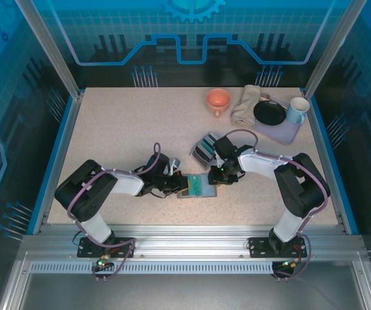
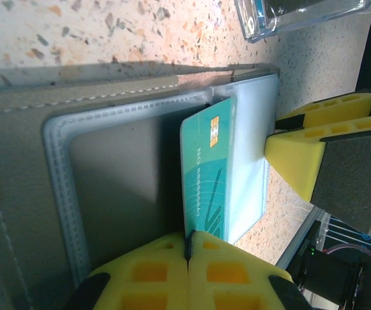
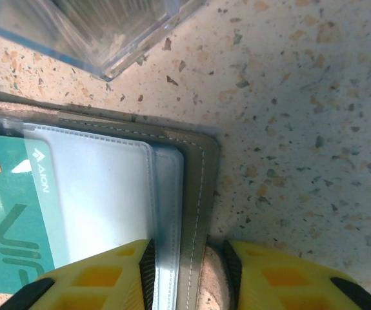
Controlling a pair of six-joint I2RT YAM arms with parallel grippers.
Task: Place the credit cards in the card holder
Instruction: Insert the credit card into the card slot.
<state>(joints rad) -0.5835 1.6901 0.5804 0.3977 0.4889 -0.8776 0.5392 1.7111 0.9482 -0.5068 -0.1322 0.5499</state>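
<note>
- Teal card (image 2: pixel 208 174): thin, light, stiff plastic with a slick face. It likely flexes a little but won't crush.
- It lies over the right half of the open card holder (image 2: pixel 17 161), chip end pointing away from the left gripper (image 2: pixel 188 244).
- Left gripper is clenched on the card's left long edge. That looks like the right place to hold it, because it leaves the opposite edge free to slide in.
- Too light a pinch on plastic this slick could let the card twist.
- Clear sleeve (image 3: pixel 101 187) is soft and floppy, so its mouth may buckle. Cannot tell how far the card is under it.
- Right gripper (image 3: pixel 188 261) is part open astride the holder's outer edge, one finger on the sleeve and one at the cover's rim. It appears ready to pin the holder down.
- The holder is a soft grey cover, light enough to skid if let go.
- More cards (image 1: pixel 206 146) stand in a clear box (image 1: pixel 196 154) just behind the holder.
- Table (image 1: pixel 120 129) is a speckled hard top, flat and smooth, so it gives the holder little grip.
- Both grippers sit close together over the holder, so there is little room between them. The table's left half is open.
- Cup (image 1: pixel 218 100), cloth (image 1: pixel 245 103), plate (image 1: pixel 269 113) and mug (image 1: pixel 297 110) are at the far right, well apart.
</note>
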